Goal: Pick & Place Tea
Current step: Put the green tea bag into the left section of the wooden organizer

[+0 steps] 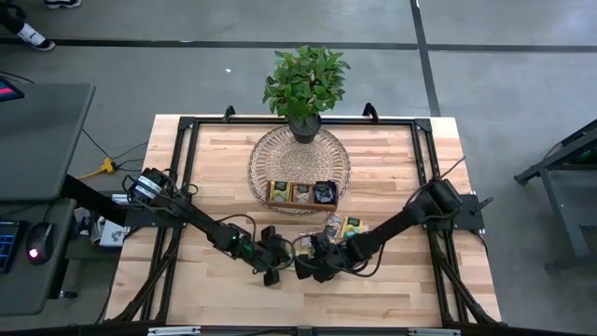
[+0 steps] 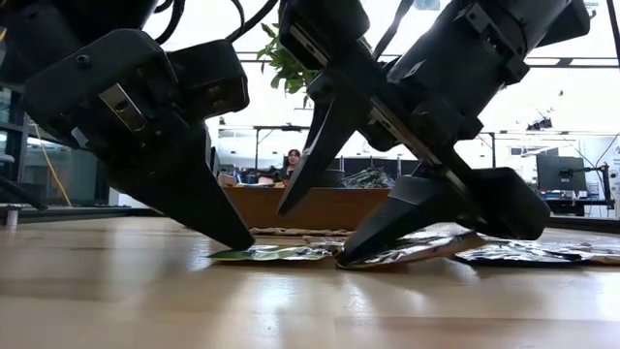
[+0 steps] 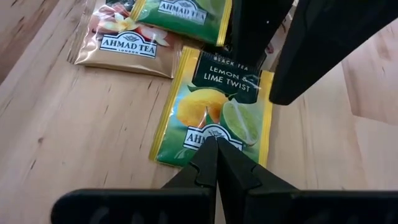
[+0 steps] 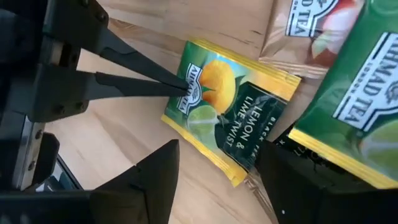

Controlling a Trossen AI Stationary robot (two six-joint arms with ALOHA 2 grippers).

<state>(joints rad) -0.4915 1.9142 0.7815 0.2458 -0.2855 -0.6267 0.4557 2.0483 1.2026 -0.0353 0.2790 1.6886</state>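
yellow-edged lemon sachet (image 3: 214, 115) under closed left jaws, between open right jaws, other sachets (image 3: 127, 40) beside.

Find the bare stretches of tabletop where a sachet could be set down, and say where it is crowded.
Free: the wood left of the woven mat, and right of it up to the frame. Crowded: in front of the tray, where both grippers, left gripper and right gripper, meet over the lemon sachet and loose sachets.

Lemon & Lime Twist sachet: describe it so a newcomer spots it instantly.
On the wooden table, near the middle where both grippers meet, the sachet lies flat under the shut left gripper. Unlike the beige sachet beside it, it is yellow-edged, showing a lemon and a lime.
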